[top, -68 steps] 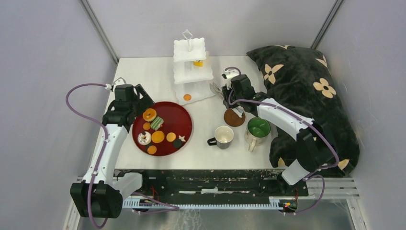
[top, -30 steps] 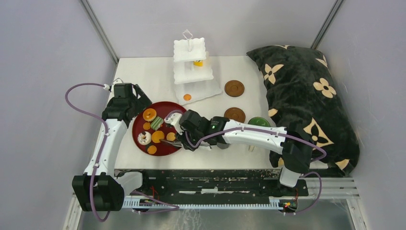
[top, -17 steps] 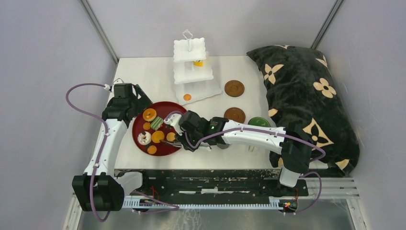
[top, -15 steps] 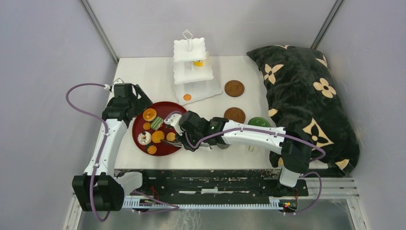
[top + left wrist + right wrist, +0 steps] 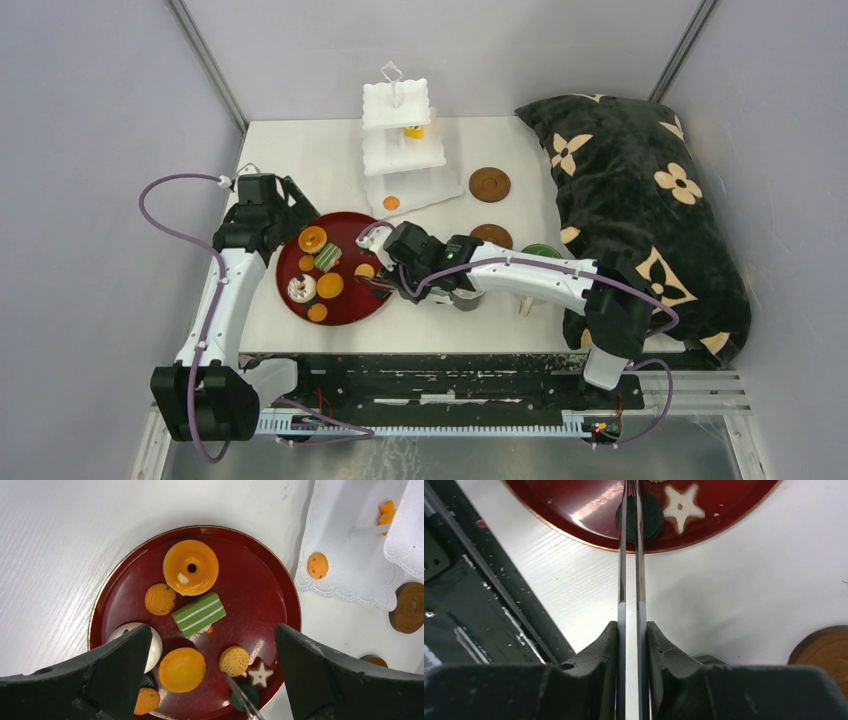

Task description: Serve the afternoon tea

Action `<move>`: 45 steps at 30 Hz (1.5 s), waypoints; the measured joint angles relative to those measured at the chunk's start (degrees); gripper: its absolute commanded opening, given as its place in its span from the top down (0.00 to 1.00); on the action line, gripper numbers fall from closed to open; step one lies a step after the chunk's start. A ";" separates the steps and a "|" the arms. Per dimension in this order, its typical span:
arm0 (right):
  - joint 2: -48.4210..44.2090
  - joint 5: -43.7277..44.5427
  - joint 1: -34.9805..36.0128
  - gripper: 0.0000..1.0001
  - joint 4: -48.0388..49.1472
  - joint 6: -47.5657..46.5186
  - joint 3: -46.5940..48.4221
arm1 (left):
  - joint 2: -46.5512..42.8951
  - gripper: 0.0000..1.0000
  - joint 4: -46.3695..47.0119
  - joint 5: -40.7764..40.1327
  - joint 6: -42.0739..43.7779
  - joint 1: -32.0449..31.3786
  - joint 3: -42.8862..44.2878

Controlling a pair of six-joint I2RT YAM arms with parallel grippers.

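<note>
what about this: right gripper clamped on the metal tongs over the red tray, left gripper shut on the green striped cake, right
The left gripper is not shut on it: the left wrist view shows it open above the dark red tray, the green striped cake lying free below. The right gripper is indeed clamped on the metal tongs over the tray.

Bright, even, diffuse overhead light; shadows soft and short. White tabletop (image 5: 300,160) nearly blown out. Glare streaks on red tray (image 5: 594,510) and on metal tongs (image 5: 622,580), right wrist view. Left fingers (image 5: 100,680), right fingers (image 5: 594,680) dark, blurred at frame bottom. Top view sharp.
</note>
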 measured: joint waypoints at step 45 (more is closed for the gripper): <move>-3.67 -0.55 -2.32 0.92 -5.16 0.28 -1.62 | -1.86 0.00 0.83 3.41 0.00 0.00 -2.69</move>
